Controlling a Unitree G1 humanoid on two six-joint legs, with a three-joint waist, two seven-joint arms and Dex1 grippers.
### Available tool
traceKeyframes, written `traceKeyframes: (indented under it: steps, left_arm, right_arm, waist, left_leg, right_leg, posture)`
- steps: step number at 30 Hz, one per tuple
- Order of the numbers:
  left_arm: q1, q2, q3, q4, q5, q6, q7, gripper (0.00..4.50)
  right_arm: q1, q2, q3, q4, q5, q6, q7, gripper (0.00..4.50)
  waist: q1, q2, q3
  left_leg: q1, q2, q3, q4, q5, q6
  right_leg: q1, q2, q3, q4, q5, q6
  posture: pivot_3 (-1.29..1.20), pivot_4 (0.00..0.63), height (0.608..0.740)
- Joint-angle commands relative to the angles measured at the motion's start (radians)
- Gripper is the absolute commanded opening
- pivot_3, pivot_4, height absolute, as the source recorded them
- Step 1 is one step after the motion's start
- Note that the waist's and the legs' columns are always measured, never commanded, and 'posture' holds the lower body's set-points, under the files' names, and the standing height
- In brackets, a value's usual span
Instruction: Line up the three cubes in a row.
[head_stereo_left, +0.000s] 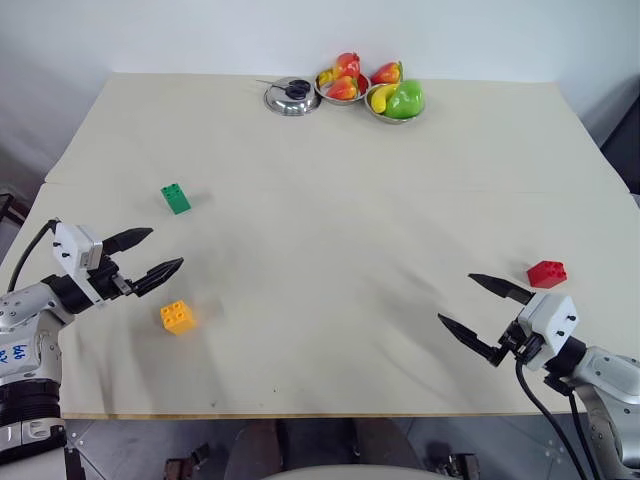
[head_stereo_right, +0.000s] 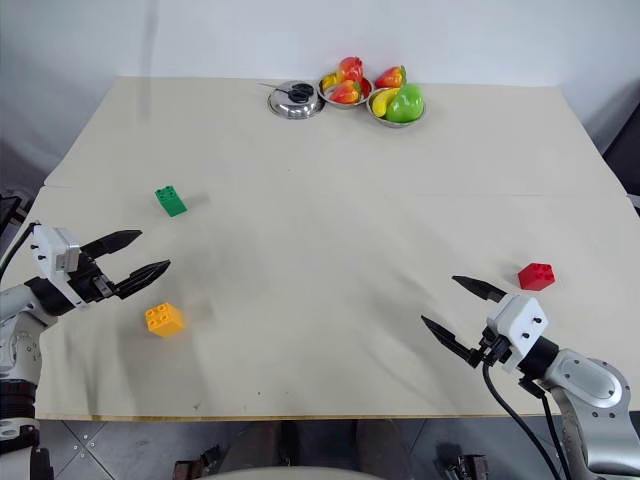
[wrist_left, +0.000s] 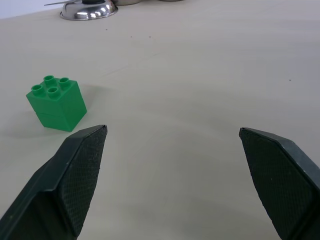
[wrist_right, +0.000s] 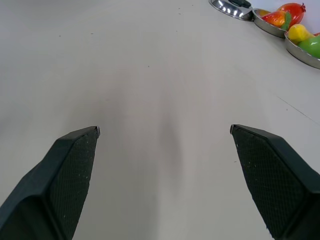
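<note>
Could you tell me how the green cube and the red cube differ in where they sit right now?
The green cube lies on the table's left side, beyond the open left end effector; the red cube lies on the right side, close beside the open right end effector. The green one sits farther from the near edge than the red one. Both are studded blocks resting free, ungripped.

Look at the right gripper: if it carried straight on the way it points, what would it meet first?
Probably nothing: the right gripper, jaws open, points across bare table. The red cube lies off to its side, outside that line.
</note>
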Motion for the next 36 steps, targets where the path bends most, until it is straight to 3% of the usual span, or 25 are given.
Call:
traceKeyframes:
  steps: [1, 6, 11, 16, 19, 25, 29, 33, 36]
  left_arm:
    - [0.015, 0.018, 0.019, -0.036, 0.000, -0.019, -0.002, 4.50]
    - [0.006, -0.006, -0.005, -0.157, -0.097, 0.107, -0.044, 4.50]
    - [-0.051, -0.032, -0.085, -0.330, -0.165, 0.260, -0.056, 4.50]
    - [-0.073, -0.022, -0.240, -0.503, -0.188, 0.372, -0.151, 4.50]
    - [-0.100, -0.042, -0.298, -0.555, -0.185, 0.397, -0.164, 4.50]
    - [-0.124, -0.074, -0.317, -0.549, -0.171, 0.395, -0.161, 4.50]
    - [-0.108, -0.070, -0.308, -0.543, -0.152, 0.368, -0.159, 4.50]
    - [-0.100, -0.072, -0.304, -0.547, -0.150, 0.360, -0.152, 4.50]
    - [-0.091, -0.076, -0.305, -0.562, -0.148, 0.356, -0.145, 4.50]
  right_arm:
    - [-0.005, 0.006, 0.000, -0.026, 0.008, -0.008, -0.010, 4.39]
    - [0.013, 0.019, -0.058, -0.087, 0.085, 0.057, -0.053, 4.39]
    - [0.078, 0.031, -0.246, -0.128, 0.172, 0.123, -0.147, 4.39]
    - [0.222, 0.049, -0.521, -0.057, 0.228, 0.179, -0.214, 4.39]
    - [0.308, 0.044, -0.596, -0.001, 0.204, 0.222, -0.224, 4.39]
    - [0.309, -0.027, -0.583, -0.088, 0.260, 0.459, -0.300, 4.39]
    - [0.221, -0.164, -0.535, -0.160, 0.318, 0.722, -0.362, 4.39]
    - [0.012, -0.309, -0.437, -0.105, 0.385, 1.029, -0.462, 4.39]
    - [-0.162, -0.338, -0.344, -0.022, 0.352, 1.133, -0.537, 4.39]
  waist:
    - [-0.001, 0.000, 0.000]
    - [0.002, 0.000, 0.000]
    - [0.026, 0.000, 0.000]
    - [0.028, 0.001, 0.000]
    - [0.025, 0.001, 0.000]
    - [-0.003, 0.003, 0.001]
    - [-0.009, 0.004, 0.001]
    - [-0.001, 0.003, 0.002]
    - [0.003, 0.002, 0.002]
  left_leg:
    - [0.000, 0.000, 0.000, 0.000, 0.000, 0.000]
    - [0.000, 0.000, 0.000, 0.000, 0.000, 0.000]
    - [0.000, -0.001, -0.001, 0.000, 0.000, 0.000]
    - [0.000, -0.001, -0.002, -0.001, 0.000, 0.000]
    - [0.001, -0.001, -0.001, -0.002, 0.000, -0.001]
    - [0.013, 0.000, 0.002, -0.007, -0.001, 0.000]
    - [0.019, 0.000, 0.007, -0.015, -0.001, -0.001]
    - [0.017, 0.000, 0.004, -0.014, 0.000, -0.002]
    - [0.016, 0.000, 0.003, -0.013, 0.000, -0.002]
  right_leg:
    - [0.000, 0.000, 0.000, 0.000, 0.000, 0.000]
    - [0.000, 0.000, 0.000, 0.000, 0.000, 0.000]
    - [0.001, -0.001, -0.001, 0.000, 0.000, 0.000]
    - [0.002, 0.000, 0.000, -0.003, 0.000, 0.000]
    - [0.004, 0.001, 0.001, -0.005, 0.000, 0.000]
    - [0.015, 0.003, 0.006, -0.006, 0.000, 0.000]
    - [0.022, 0.004, 0.016, -0.010, 0.000, 0.000]
    - [0.015, 0.005, 0.015, -0.010, 0.000, 0.000]
    - [0.014, 0.004, 0.014, -0.012, 0.000, 0.000]
  posture:
    - [0.00, 0.150, 0.740]
    - [0.00, 0.150, 0.740]
    - [0.00, 0.150, 0.740]
    - [0.00, 0.150, 0.740]
    - [0.00, 0.150, 0.740]
    - [0.00, 0.150, 0.740]
    - [0.00, 0.150, 0.740]
    - [0.00, 0.150, 0.740]
    - [0.00, 0.150, 0.740]
